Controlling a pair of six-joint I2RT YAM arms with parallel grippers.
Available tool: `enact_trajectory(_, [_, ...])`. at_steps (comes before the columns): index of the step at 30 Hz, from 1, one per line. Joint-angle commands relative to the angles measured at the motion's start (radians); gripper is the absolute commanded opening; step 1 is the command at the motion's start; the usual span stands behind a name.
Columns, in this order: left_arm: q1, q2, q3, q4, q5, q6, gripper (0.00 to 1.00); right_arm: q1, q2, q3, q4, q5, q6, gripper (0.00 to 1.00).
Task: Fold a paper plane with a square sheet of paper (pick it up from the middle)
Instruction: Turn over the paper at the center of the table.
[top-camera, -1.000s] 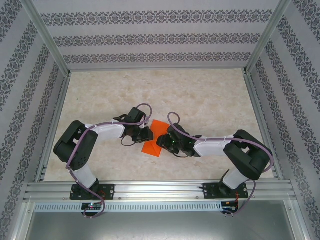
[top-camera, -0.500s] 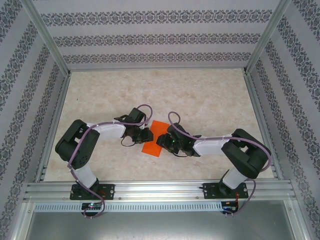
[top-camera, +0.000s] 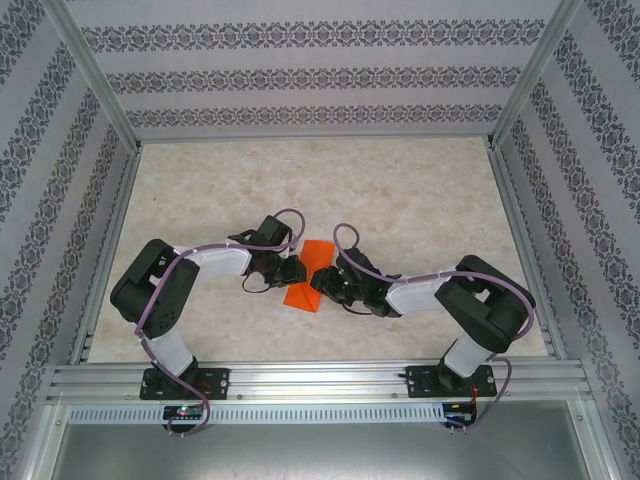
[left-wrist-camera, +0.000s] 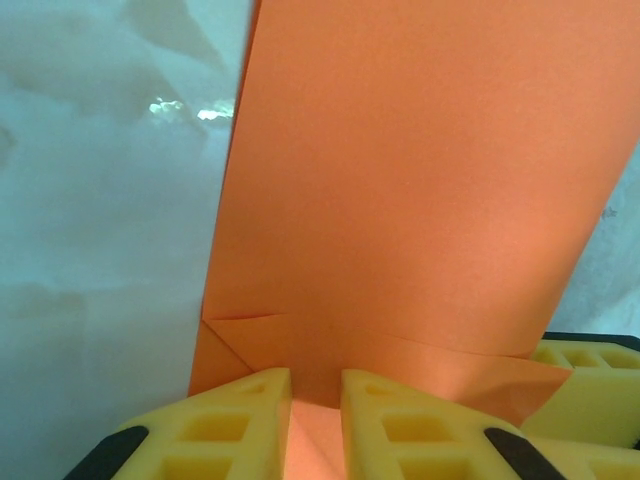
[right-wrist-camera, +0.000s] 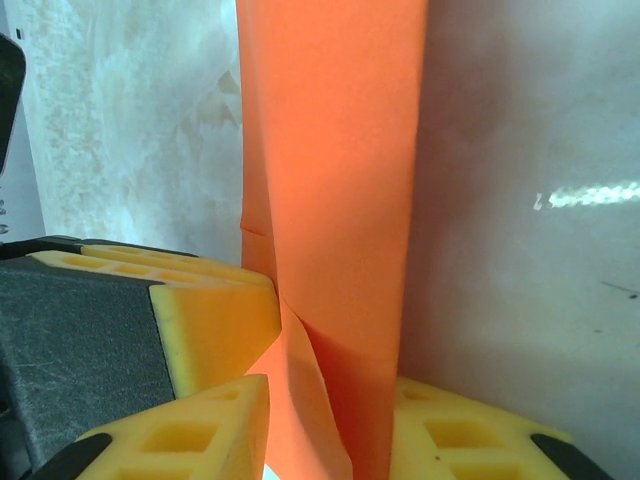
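Note:
The square sheet of paper (top-camera: 306, 290), bright orange, lies partly folded on the table between my two grippers. In the left wrist view the sheet (left-wrist-camera: 400, 180) stretches away with a folded flap near the fingers, and my left gripper (left-wrist-camera: 315, 388) is part open at its near edge. In the right wrist view a raised fold of the sheet (right-wrist-camera: 330, 150) stands between the jaws of my right gripper (right-wrist-camera: 330, 392), touching both yellow fingers (right-wrist-camera: 200, 435). From above, the left gripper (top-camera: 291, 270) and right gripper (top-camera: 324, 283) meet over the paper.
The pale marbled table (top-camera: 400, 200) has free room behind and to both sides of the arms. Patterned walls and a metal frame (top-camera: 95, 270) enclose it. The left gripper's yellow finger (right-wrist-camera: 215, 310) sits close beside my right fingers.
The right gripper has shifted left against the paper and its jaws have narrowed onto the fold. The orange patch seen from above has become narrower. The left gripper has stayed put.

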Motion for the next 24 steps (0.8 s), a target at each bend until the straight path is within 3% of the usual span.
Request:
enact_trajectory(1, [-0.007,-0.020,0.012,-0.026,-0.034,0.012,0.23,-0.005,0.013,-0.015,0.069,-0.012,-0.046,0.33])
enact_trajectory(7, [-0.006,-0.051,0.014,-0.036,-0.057,0.015,0.24,-0.005,0.010,-0.010,0.070,-0.021,-0.069,0.37])
enact_trajectory(24, [-0.005,-0.059,0.015,-0.045,-0.062,0.016,0.24,-0.007,0.051,0.011,0.092,-0.041,-0.070,0.21])
